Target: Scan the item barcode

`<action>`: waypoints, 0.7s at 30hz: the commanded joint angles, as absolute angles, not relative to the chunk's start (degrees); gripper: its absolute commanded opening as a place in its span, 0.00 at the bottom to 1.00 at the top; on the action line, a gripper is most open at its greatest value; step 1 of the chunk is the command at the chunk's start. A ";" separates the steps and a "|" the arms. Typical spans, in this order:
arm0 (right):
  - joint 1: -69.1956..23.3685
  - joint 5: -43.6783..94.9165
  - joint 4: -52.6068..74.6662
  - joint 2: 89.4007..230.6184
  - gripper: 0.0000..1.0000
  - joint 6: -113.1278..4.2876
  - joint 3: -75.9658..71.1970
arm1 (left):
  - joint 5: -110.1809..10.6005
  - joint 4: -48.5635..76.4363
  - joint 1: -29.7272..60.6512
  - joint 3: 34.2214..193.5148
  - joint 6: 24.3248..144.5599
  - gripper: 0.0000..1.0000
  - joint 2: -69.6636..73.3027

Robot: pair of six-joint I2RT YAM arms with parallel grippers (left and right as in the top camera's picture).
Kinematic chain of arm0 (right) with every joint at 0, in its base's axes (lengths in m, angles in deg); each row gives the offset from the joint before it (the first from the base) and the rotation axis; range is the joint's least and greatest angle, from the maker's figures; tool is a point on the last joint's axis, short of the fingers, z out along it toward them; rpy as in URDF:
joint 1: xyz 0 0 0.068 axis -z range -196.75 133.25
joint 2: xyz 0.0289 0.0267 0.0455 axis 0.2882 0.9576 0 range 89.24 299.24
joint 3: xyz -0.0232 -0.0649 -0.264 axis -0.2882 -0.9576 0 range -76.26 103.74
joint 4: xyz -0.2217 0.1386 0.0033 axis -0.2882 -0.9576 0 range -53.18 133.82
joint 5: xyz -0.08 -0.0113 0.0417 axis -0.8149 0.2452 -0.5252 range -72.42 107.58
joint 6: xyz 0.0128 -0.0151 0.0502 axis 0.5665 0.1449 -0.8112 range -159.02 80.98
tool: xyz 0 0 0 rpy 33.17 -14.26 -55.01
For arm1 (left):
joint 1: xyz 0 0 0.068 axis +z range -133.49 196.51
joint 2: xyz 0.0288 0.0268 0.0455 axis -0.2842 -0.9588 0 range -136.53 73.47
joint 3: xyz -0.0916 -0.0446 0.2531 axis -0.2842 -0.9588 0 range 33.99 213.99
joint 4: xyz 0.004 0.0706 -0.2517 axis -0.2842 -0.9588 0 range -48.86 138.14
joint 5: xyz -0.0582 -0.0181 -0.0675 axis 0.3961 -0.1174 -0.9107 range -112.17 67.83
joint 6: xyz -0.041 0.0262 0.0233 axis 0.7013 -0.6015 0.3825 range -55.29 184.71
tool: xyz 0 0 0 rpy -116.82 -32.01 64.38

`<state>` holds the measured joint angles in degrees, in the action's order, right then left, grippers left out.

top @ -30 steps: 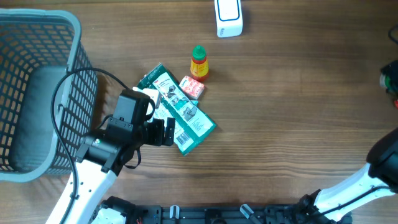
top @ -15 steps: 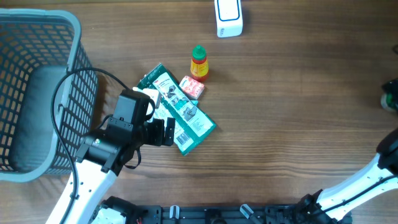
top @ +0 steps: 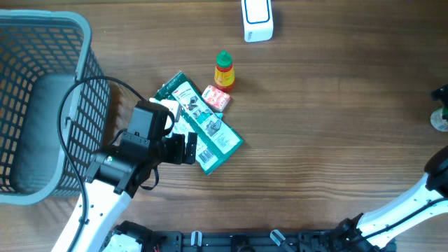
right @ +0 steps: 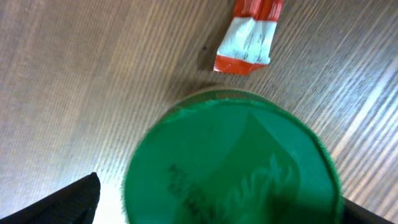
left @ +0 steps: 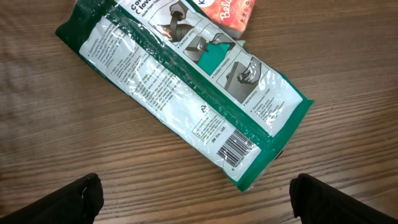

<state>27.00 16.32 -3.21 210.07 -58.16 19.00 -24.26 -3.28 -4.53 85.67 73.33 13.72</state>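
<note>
A green and white packet (top: 206,127) lies flat on the wooden table, its barcode (left: 238,148) facing up near its lower end. My left gripper (top: 186,148) hovers just beside that end, open, with black fingertips (left: 79,198) wide apart and only bare wood between them. The white scanner (top: 257,19) stands at the far edge of the table. In the right wrist view my right gripper (right: 217,208) is open straddling a blurred round green lid (right: 231,163), with a gap between the left fingertip (right: 69,202) and the lid.
A pink packet (top: 216,98) touches the green packet's upper side, and a small red and yellow bottle (top: 223,70) stands behind it. A grey basket (top: 38,105) fills the left side. A red and white sachet (right: 249,36) lies past the green lid. The right arm (top: 413,203) runs off the right edge.
The right gripper has shifted at the table's right edge and its jaws have spread wider. The left arm and the packets have not moved.
</note>
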 commanded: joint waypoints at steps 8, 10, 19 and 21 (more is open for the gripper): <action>24.68 20.14 -8.15 192.63 1.00 -67.80 25.32 | -25.11 -3.34 -4.20 85.52 72.41 1.00 13.72; 23.22 24.49 -10.01 189.83 1.00 -71.05 25.32 | -25.11 -3.34 -4.20 85.52 72.39 1.00 13.72; 10.12 47.81 -18.71 187.76 1.00 -87.16 25.30 | -25.11 -3.34 -4.20 85.52 72.39 1.00 13.72; 6.25 48.08 -19.67 187.78 1.00 -93.72 25.30 | -25.14 -3.34 -4.20 85.52 72.41 1.00 13.72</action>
<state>11.15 41.15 -18.66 187.17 -81.92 25.01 -24.28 -3.30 -4.53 85.67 73.33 13.72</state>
